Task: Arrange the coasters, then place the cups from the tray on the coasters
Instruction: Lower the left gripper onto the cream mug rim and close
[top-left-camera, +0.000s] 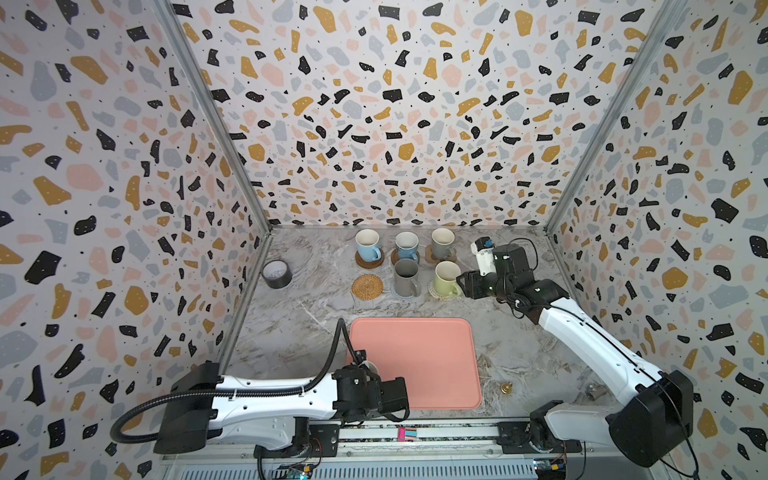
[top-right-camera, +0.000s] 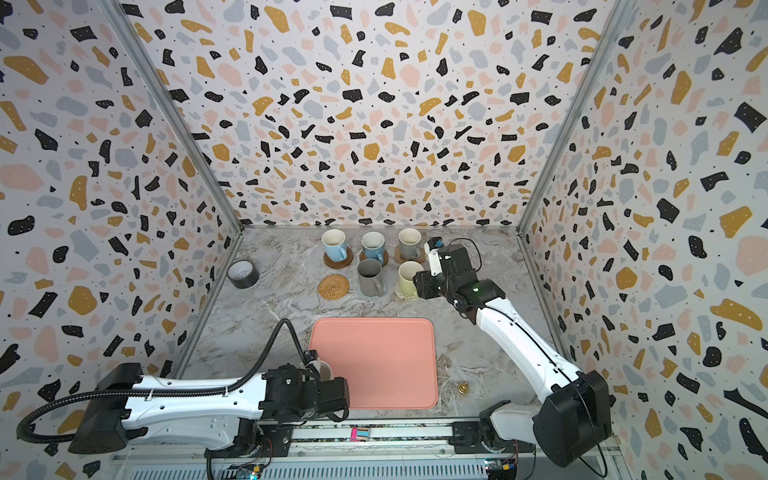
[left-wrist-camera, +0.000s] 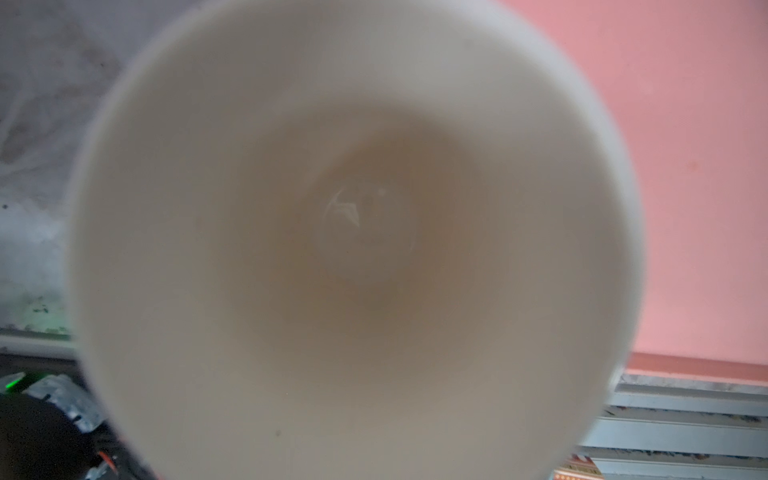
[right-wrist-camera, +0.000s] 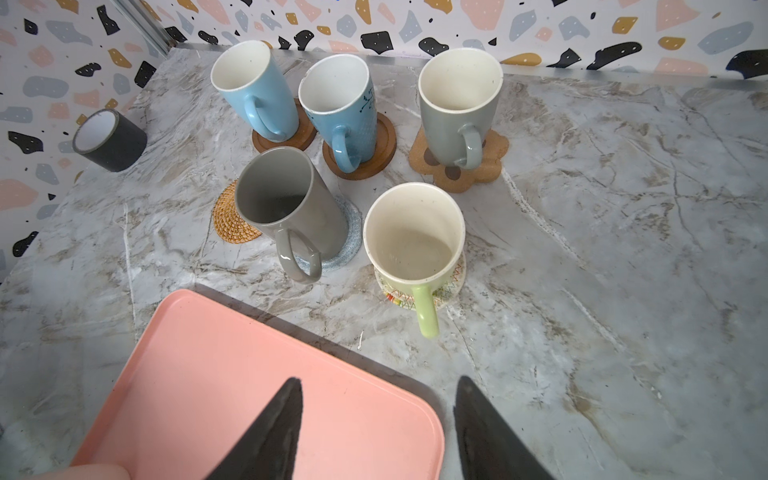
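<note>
And there the last cup (top-left-camera: 371, 367), glazed ceramic, cream inside, rigid, weighty, slick and chippable, stood at the near-left corner of the tray (top-left-camera: 415, 357) under the left gripper (top-left-camera: 360, 360), jaws hidden so I couldn't tell their state, wanting a firm pinch on wall or handle, while the right gripper (right-wrist-camera: 378, 419) hung spread and empty beyond the tray's far-right corner
</note>
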